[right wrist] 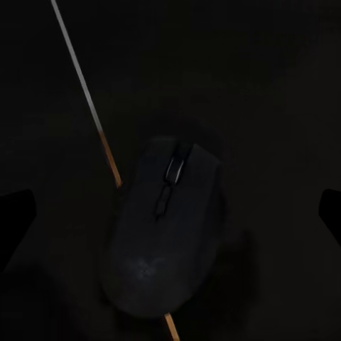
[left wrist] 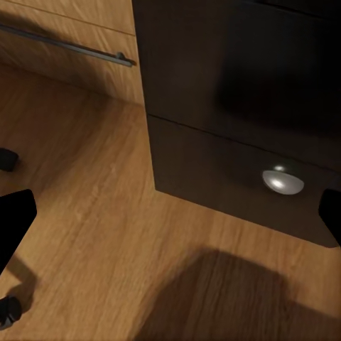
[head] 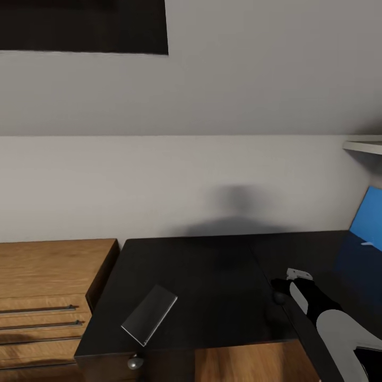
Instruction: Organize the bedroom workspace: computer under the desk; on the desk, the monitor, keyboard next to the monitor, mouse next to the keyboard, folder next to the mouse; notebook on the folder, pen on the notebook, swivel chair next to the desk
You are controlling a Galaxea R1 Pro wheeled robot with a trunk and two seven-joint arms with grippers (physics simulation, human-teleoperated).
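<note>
My right gripper (head: 281, 289) hangs just above the mouse (right wrist: 162, 226), a dark shape lying on the glossy black desk (head: 212, 276). In the right wrist view its fingers (right wrist: 15, 220) are spread wide on either side of the mouse, touching nothing. The grey notebook (head: 149, 314) lies flat near the desk's front left corner. My left gripper (left wrist: 170, 227) is spread apart too, facing a black drawer with a round silver knob (left wrist: 283, 181).
</note>
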